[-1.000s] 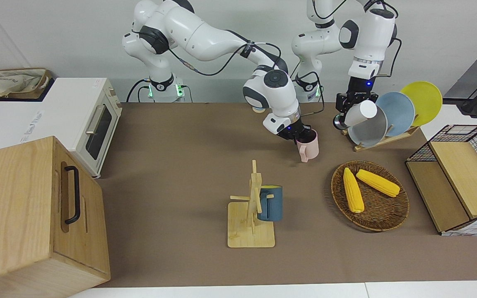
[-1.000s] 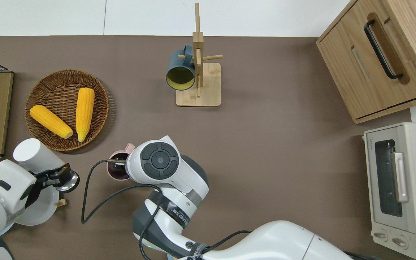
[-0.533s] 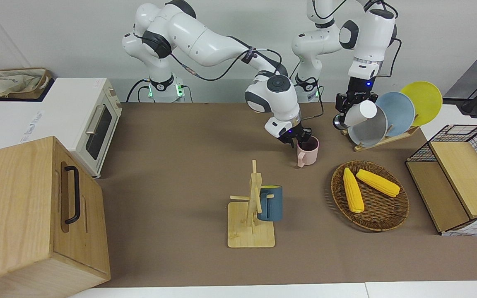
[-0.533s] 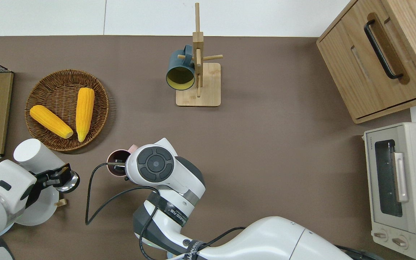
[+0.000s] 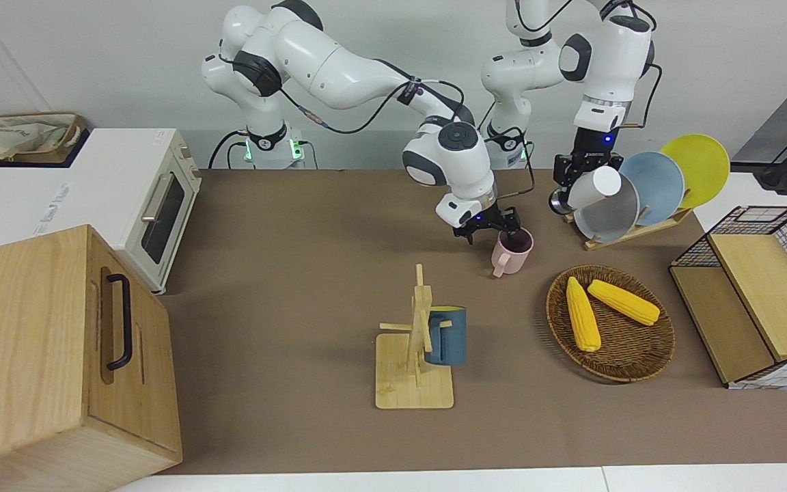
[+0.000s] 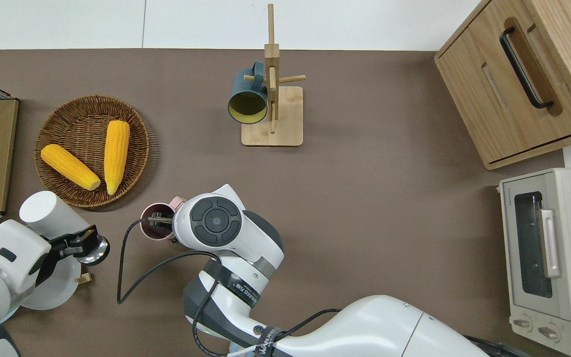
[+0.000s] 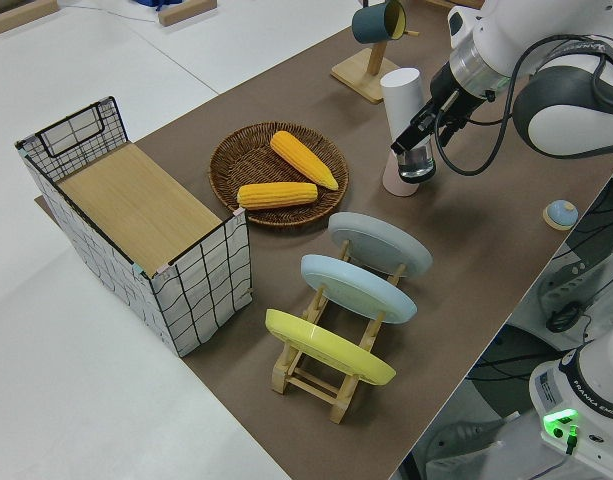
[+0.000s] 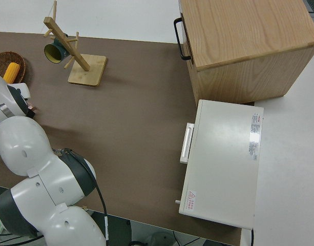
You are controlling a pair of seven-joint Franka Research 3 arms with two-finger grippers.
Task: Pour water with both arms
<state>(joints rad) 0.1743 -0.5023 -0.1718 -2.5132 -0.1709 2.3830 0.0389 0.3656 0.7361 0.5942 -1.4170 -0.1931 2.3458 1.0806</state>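
Brown matting covers the table (image 5: 298, 273), where two white arms work near the left arm's end. The right gripper (image 5: 496, 227) is open at the rim of a pink mug (image 5: 511, 251), one finger inside the mouth and one outside, no longer gripping the wall; the mug tilts, resting on the mat. The left gripper (image 6: 78, 244) is clamped on a white bottle (image 6: 47, 212), holding it aslant in the air over the mat between the basket (image 6: 139, 144) and the plate rack (image 5: 629, 232), its cap end pointing away from the robots. Two corn cobs (image 5: 583, 313) lie in the wicker basket, farther from the robots than the bottle. A blue mug (image 5: 447, 335) hangs on a wooden mug tree (image 5: 415, 362) near the table's outer edge. At the right arm's end stand a wooden cabinet (image 5: 59, 355) and a white toaster oven (image 5: 154, 205). A wire-sided box (image 5: 762, 294) sits at the left arm's end.
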